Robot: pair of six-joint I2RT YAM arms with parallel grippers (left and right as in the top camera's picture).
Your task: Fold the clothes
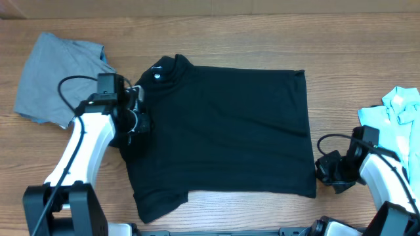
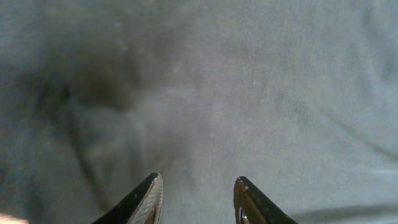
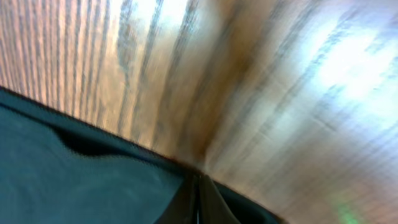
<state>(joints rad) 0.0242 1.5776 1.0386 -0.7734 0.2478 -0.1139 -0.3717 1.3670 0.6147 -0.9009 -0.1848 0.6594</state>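
Over the soft black shirt [image 1: 230, 131] the left end effector [image 2: 198, 182] stands open; the right end effector [image 3: 199, 182] is closed, empty, at its hem.

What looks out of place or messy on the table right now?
Nothing spilled or damaged. The black shirt lies slightly askew on the table, its collar end rumpled. A grey garment at far left and a light-blue garment at far right lie crumpled, unfolded.

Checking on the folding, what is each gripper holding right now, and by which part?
Right gripper is closed at the black shirt's hem edge, holding nothing; left gripper is open, holding nothing.
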